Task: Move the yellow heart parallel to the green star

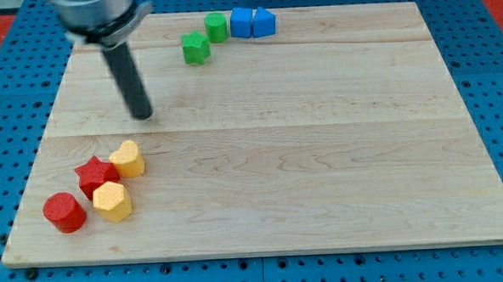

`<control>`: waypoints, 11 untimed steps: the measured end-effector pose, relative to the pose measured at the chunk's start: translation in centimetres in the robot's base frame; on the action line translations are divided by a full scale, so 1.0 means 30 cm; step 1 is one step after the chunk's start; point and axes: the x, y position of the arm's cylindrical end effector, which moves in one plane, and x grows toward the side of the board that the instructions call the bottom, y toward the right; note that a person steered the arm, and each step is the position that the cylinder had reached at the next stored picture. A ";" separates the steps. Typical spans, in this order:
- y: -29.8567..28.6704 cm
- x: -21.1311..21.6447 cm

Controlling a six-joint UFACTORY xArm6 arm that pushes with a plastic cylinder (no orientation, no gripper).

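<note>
- Tip [143,116] resting on the board [320,155] in the view's upper left, rod slanting up toward 11 o'clock to the arm's dark body at the view's top edge.
- No jaws on this rod, so nothing open, closed or gripping; tip touching no block.
- Yellow heart [128,158] at the view's lower left, near the tip at its 6 o'clock, clearly apart from it.
- Red star [96,174] touching the heart at its 8 o'clock.
- Yellow hexagon [112,201] just below, at 6 o'clock from the star and touching it.
- Red cylinder [64,211] at 9 o'clock from the hexagon, just beside it, near the board's lower-left corner.
- Green star [196,48] near the view's top, at 2 o'clock from the tip and well apart from the heart.
- Green block [217,27], shape unclear, just beside the green star at its 1 o'clock.
- Two blue blocks [252,23] side by side at 3 o'clock from that green block, touching each other by the board's top edge.
</note>
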 end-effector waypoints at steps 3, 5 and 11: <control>0.326 0.050; 0.133 0.494; -0.289 0.187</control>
